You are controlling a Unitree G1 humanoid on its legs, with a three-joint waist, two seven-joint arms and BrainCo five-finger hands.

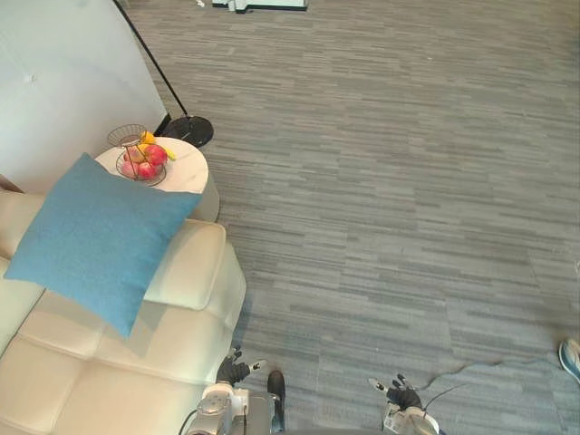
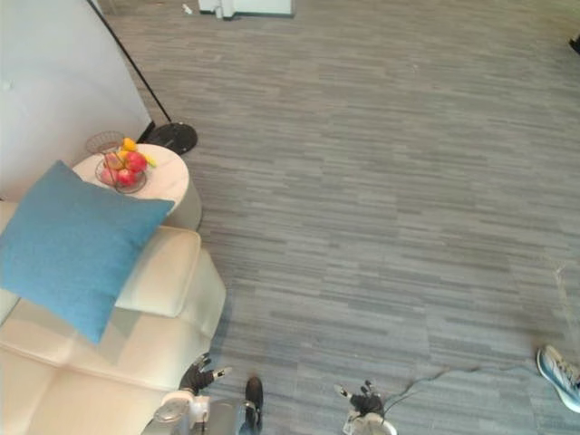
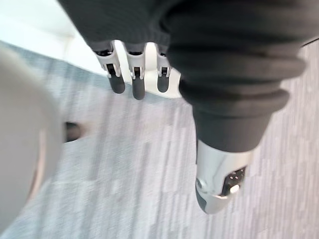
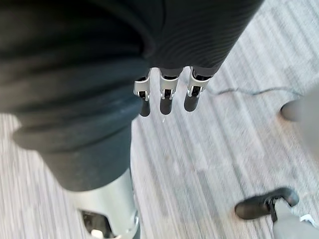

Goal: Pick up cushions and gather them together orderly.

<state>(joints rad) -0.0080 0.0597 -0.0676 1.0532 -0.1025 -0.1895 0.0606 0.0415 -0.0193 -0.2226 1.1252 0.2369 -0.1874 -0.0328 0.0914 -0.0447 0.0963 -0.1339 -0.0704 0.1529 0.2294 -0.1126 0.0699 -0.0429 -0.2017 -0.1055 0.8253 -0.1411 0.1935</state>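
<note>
A single blue square cushion [image 1: 95, 237] lies tilted on the cream leather sofa [image 1: 181, 335] at the left, its upper corner leaning over the sofa's armrest [image 1: 195, 263]. My left hand [image 1: 233, 370] hangs low beside the sofa's front corner, apart from the cushion; its fingers [image 3: 132, 79] are straight and hold nothing. Over the carpet, my right hand [image 1: 399, 392] hangs low too, with relaxed fingers [image 4: 167, 97] that are empty.
Behind the sofa's armrest stands a round white side table [image 1: 190, 172] with a wire fruit basket [image 1: 140, 159]. A black lamp base [image 1: 188, 130] and its slanted pole are beside a white panel [image 1: 63, 82]. A person's shoe [image 2: 562, 373] is at the far right. Grey carpet [image 1: 390, 181] stretches ahead.
</note>
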